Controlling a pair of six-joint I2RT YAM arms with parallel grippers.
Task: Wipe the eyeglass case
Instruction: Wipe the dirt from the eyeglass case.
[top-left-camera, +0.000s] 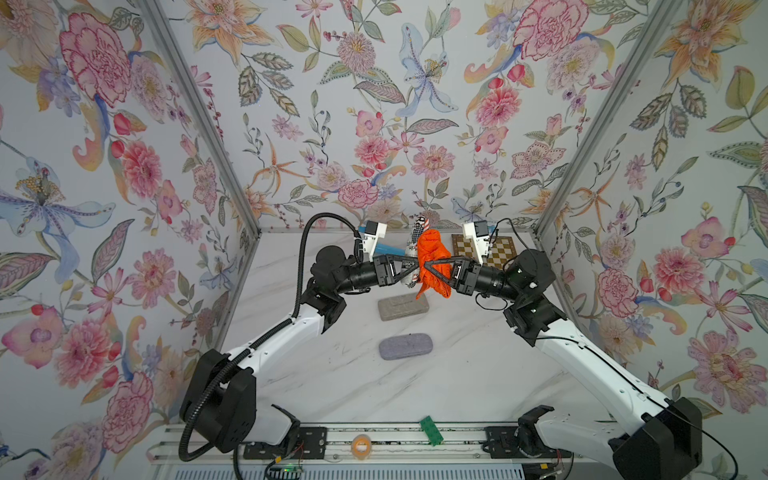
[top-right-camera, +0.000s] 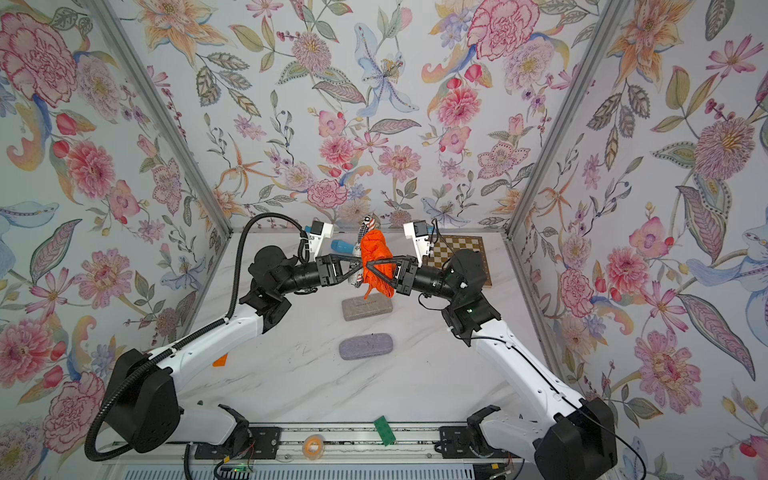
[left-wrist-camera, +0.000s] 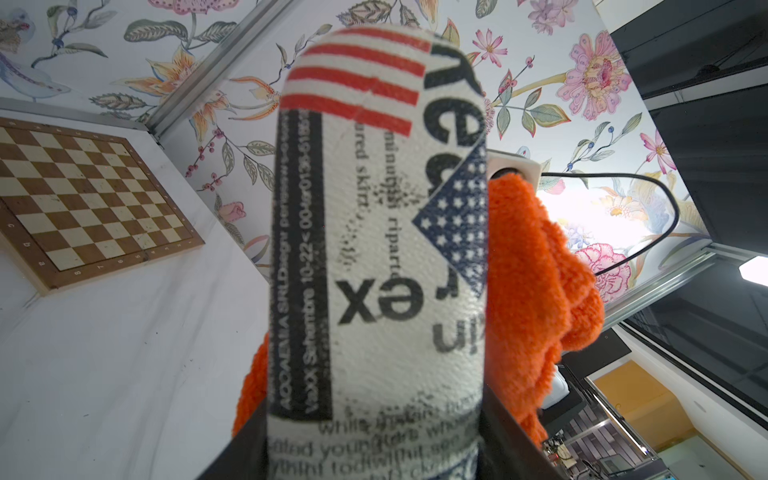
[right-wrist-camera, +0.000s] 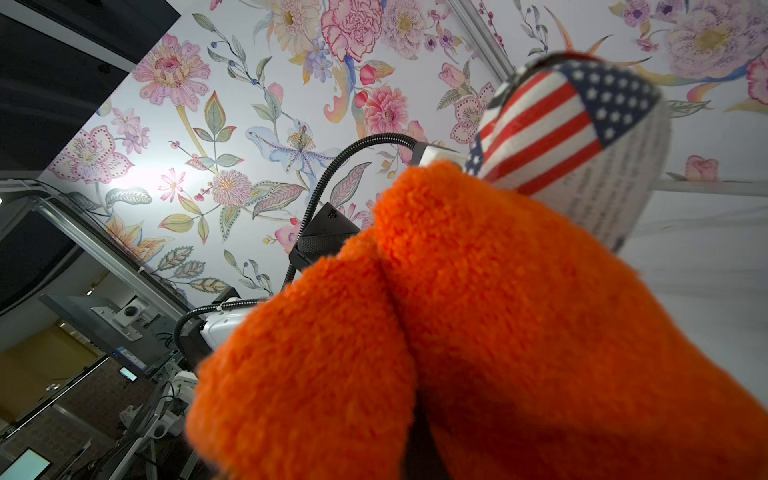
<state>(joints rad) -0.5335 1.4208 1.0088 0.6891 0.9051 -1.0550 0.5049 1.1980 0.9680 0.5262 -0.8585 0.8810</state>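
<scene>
Orange cloth (right-wrist-camera: 478, 332) fills the right wrist view, bunched against the flag-and-newsprint eyeglass case (left-wrist-camera: 374, 249), which is held on end in the air over the 12 o'clock half of the tabletop (top-left-camera: 332, 395). Reaching in from 9 o'clock, the left tool (top-left-camera: 409, 268) is clenched on the case near one end. From 3 o'clock, the right tool (top-left-camera: 430, 268) is clenched on the cloth, pressing it to the case's 3 o'clock side. Wiping looks to be under way. Next, it seems, the cloth must slide along the case while the left grip holds firm. A grey case (top-left-camera: 403, 308) and a lilac case (top-left-camera: 405, 347) lie on the tabletop toward 6 o'clock.
</scene>
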